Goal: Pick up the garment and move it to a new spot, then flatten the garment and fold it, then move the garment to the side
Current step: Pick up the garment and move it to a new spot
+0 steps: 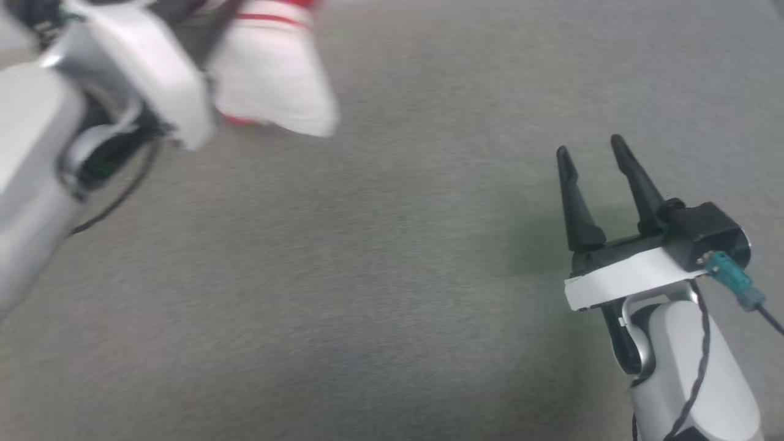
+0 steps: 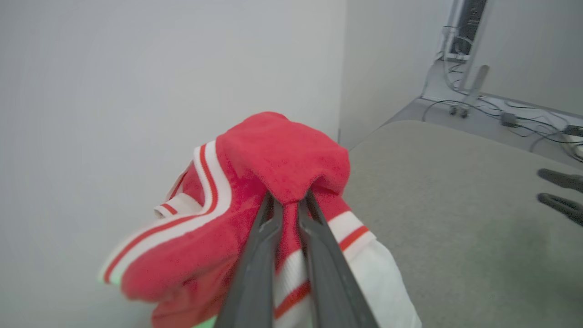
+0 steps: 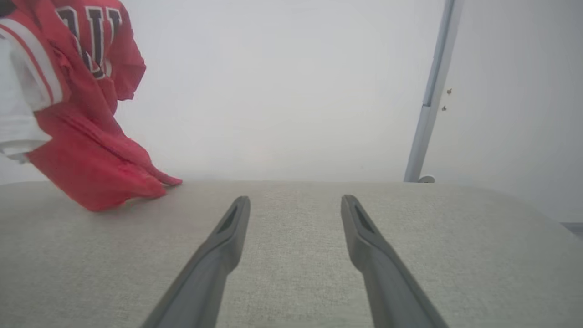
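On the left, the red garment is held up in a pinch

At the left side, the left end effector has its two fingers nearly together and pinches a bunch of the red garment. The garment hangs from this grip with a white sleeve showing. In the right wrist view its lowest red fold touches the grey counter. At the right, the right end effector has its fingers wide apart, holds nothing, and is well apart from the garment.
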Controlling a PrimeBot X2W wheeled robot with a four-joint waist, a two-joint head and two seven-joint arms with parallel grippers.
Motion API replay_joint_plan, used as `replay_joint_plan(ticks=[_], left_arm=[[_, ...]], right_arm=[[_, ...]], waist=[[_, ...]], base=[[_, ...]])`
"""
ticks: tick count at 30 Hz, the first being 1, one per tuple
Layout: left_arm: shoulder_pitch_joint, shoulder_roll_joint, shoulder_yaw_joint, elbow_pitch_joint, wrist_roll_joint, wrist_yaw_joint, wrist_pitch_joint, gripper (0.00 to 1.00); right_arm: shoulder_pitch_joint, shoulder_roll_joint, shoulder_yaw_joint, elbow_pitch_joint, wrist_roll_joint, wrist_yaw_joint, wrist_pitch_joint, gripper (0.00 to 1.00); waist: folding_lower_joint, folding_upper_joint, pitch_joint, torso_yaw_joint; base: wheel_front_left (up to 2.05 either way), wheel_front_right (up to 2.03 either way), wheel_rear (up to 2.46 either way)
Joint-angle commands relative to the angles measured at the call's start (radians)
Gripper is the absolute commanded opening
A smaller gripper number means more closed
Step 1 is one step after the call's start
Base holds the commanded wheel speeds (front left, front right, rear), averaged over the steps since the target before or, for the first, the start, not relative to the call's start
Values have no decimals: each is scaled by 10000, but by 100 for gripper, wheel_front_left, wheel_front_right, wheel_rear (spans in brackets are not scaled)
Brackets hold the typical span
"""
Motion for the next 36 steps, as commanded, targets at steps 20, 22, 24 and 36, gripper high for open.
replay_joint_plan(ticks=[20,22,24,36], left_arm=[[-1947,-307,-4004,-1238,-1179,-14,2122,0],[-1730,-212,-4024,-901,-405,-15,2689,0],[-1571,-148,-4012,-647,32,-14,3267,0],[-421,537,-4230,-307,1200,-14,5419,2]], right_arm=[[-59,42,-281,-368,2350,-1,-31,100],[-44,47,-218,-361,2487,-1,-31,100],[-27,43,-160,-356,2632,-1,-31,100],[-151,42,86,-424,3005,-1,-31,100]], waist=[[0,0,1711,-3301],[0,0,1802,-3430],[0,0,1886,-3548],[0,0,2293,-3894]], base=[[0,0,0],[0,0,0],[0,0,0],[0,0,0]])
